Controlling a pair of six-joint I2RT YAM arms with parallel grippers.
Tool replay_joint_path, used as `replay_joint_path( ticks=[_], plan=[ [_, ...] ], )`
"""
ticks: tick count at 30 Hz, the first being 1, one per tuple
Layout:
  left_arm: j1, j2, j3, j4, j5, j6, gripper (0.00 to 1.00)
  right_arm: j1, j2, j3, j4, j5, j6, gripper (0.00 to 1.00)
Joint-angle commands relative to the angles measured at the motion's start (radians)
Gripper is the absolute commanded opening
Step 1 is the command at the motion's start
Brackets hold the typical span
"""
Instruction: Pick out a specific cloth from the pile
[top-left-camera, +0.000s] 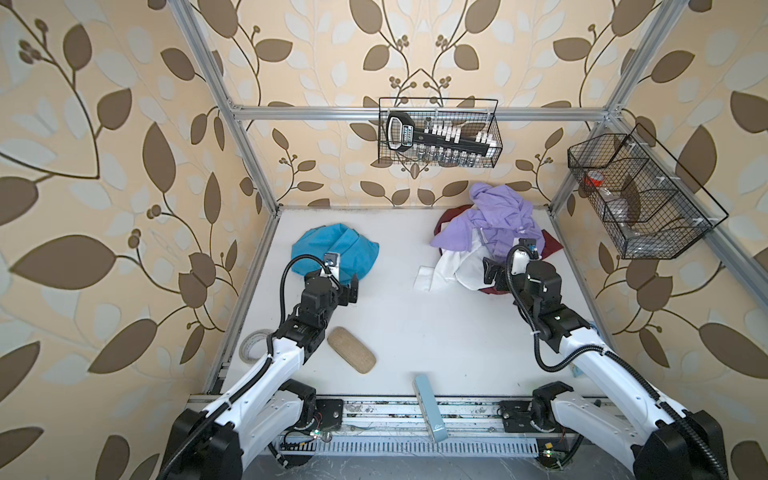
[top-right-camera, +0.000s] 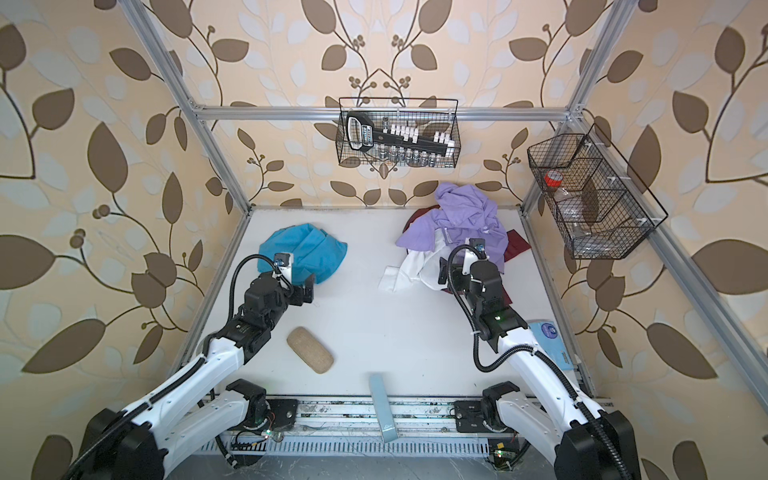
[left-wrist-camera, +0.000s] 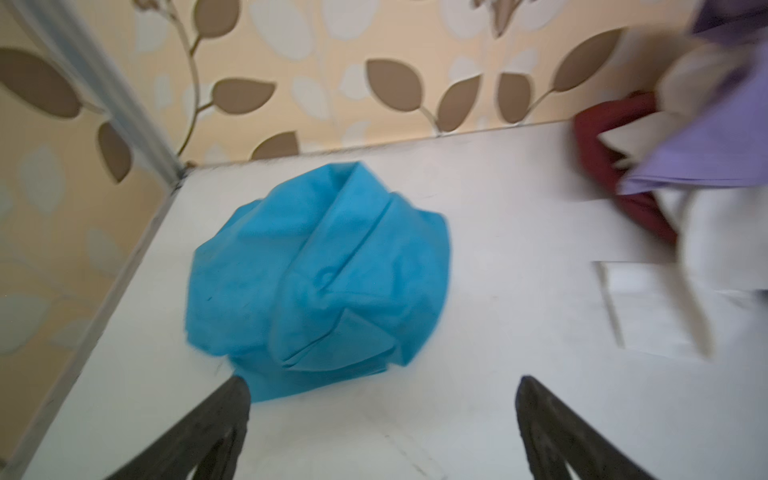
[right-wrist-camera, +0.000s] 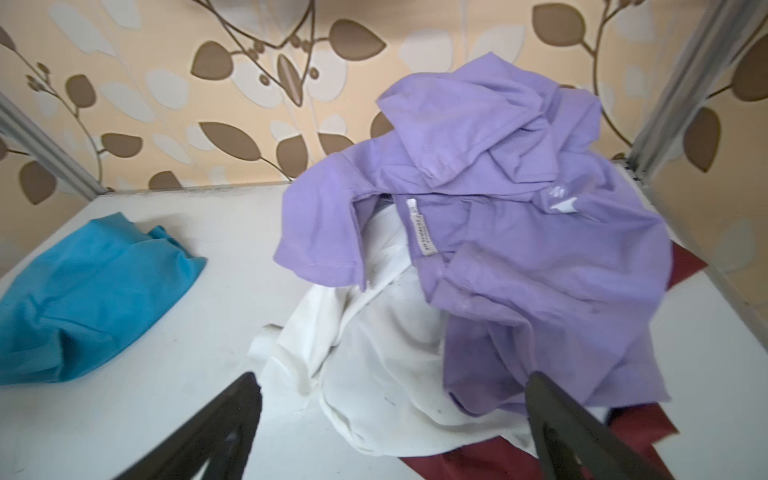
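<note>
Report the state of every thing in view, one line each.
cloth: crumpled, lying alone on the table, apart from the pile, not held
pile: heaped, lilac garment on top, white garment and maroon garment beneath
left gripper: open, empty, by the cloth's near edge
right gripper: open, empty, at the pile's near side
tan case: closed, lying flat

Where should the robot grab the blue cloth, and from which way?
Probably best to pinch the thick folded flap at the near edge of the blue cloth, coming down from above on the robot's side. The folds stack up there into a ridge to bite, and the open left end effector is right there.
</note>
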Motion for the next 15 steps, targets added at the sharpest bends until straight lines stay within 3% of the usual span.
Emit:
replay_joint_path(
  ticks=[1,7,15],
  plan=[
    [0.068,0.088,-0.035,0.21,-0.073,-0.066,0.99,-0.024,0.001,-0.078,0.185,0.107,-0.086,1.0],
    [0.101,0.274,-0.066,0.387,-0.131,-0.039,0.99,-0.108,0.1,-0.192,0.439,0.083,-0.081,1.0],
    [0.135,0.448,-0.081,0.537,-0.079,-0.055,0.99,-0.18,0.259,-0.234,0.61,0.077,-0.057,1.0]
  ],
)
